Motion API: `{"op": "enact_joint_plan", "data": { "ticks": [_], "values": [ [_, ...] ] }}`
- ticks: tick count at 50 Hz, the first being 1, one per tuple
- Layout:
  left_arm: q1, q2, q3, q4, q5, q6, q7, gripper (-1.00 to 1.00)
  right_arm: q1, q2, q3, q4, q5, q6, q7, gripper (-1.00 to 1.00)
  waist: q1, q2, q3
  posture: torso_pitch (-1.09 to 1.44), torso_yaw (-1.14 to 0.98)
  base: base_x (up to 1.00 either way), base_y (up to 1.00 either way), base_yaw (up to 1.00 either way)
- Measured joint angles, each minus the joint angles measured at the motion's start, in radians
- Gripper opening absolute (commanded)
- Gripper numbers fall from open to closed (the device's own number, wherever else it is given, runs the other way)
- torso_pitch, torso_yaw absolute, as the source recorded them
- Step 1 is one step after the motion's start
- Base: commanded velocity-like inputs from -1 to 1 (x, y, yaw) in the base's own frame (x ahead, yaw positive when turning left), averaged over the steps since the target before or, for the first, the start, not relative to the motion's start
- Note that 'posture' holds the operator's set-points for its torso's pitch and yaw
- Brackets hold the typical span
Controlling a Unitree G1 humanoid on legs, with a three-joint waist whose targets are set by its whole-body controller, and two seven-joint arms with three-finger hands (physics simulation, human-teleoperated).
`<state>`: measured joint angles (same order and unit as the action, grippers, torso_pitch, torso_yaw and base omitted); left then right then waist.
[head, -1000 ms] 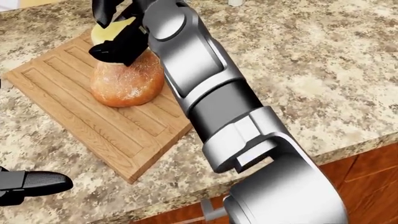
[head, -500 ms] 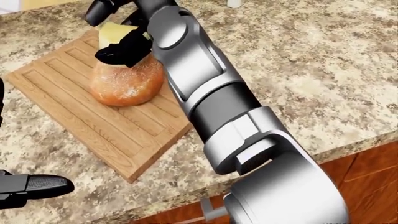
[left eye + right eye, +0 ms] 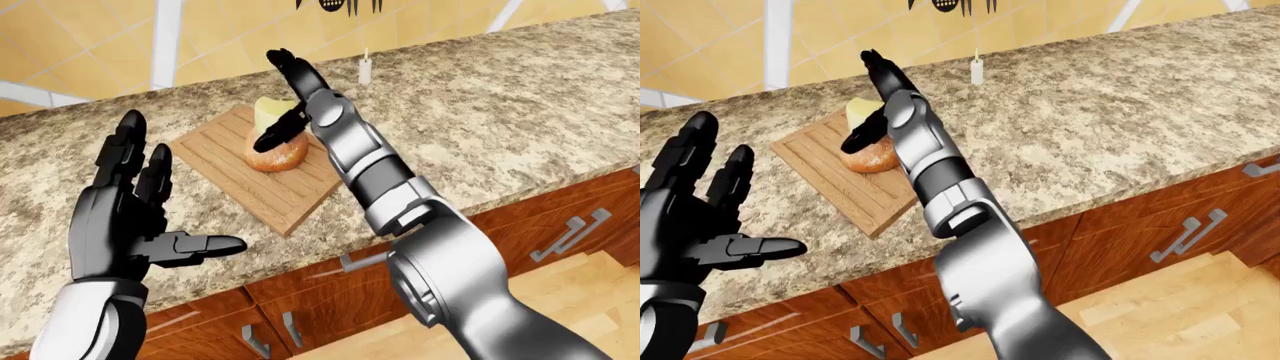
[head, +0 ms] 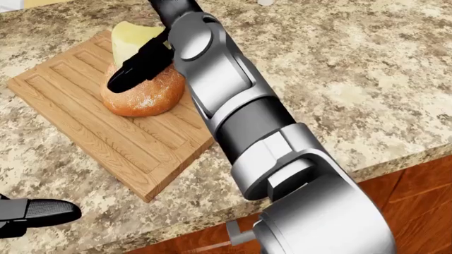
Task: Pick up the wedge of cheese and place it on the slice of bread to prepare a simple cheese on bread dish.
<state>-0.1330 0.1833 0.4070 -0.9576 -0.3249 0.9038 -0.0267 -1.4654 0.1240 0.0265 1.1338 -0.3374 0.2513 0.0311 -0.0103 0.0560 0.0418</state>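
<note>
the cheese (image 4: 131,38) is seen resting on the bread (image 4: 143,92), which lies on the cutting board (image 4: 91,127). the right hand (image 3: 285,94) is spread open above it, nothing grasped. only the eye views show the left hand (image 3: 130,210) whole, opened over the counter (image 3: 500,112).

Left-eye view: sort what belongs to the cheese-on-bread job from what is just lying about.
Belongs to the job:
pale yellow cheese wedge
round brown bread
right hand

Just lying about:
slatted wooden cutting board
small white bottle
speckled granite counter
left hand
</note>
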Motion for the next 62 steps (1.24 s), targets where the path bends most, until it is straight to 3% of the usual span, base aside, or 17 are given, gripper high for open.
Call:
{"op": "enact_joint_plan", "data": {
  "ticks": [10,22,33,45,54,58,62],
  "values": [
    [-0.015,0.006,-0.001,-0.005,-0.006,0.019,0.009,1.0,0.021,-0.034,-0.002,-0.125,0.004,0.057,0.034,0.95,0.002,-0.005,0.003,0.0,0.0,0.0,0.0,0.0],
    [-0.095,0.042,0.02,-0.062,-0.052,0.122,0.051,1.0,0.232,-0.127,-0.007,-0.762,0.017,0.353,0.156,0.95,0.011,-0.021,0.007,0.0,0.0,0.0,0.0,0.0],
    [-0.146,0.162,0.039,-0.071,-0.248,0.172,0.214,1.0,0.364,-0.275,-0.073,-1.171,0.069,0.586,0.212,1.0,0.009,-0.023,0.008,0.0,0.0,0.0,0.0,0.0],
    [-0.165,0.227,0.091,-0.073,-0.392,0.184,0.317,1.0,0.544,-0.383,-0.122,-1.559,0.13,0.787,0.265,1.0,0.009,-0.025,0.013,0.0,0.0,0.0,0.0,0.0],
    [-0.254,0.288,0.137,-0.065,-0.518,0.238,0.415,1.0,0.694,-0.464,-0.242,-1.751,0.217,0.876,0.274,1.0,0.01,-0.03,0.016,0.0,0.0,0.0,0.0,0.0],
    [-0.292,0.341,0.133,-0.053,-0.606,0.248,0.487,1.0,0.73,-0.505,-0.325,-1.818,0.292,0.909,0.263,1.0,0.009,-0.029,0.017,0.0,0.0,0.0,0.0,0.0],
    [-0.329,0.412,0.137,-0.034,-0.726,0.249,0.578,1.0,0.7,-0.556,-0.42,-1.889,0.399,0.965,0.227,1.0,0.008,-0.027,0.021,0.0,0.0,0.0,0.0,0.0]
  ]
}}
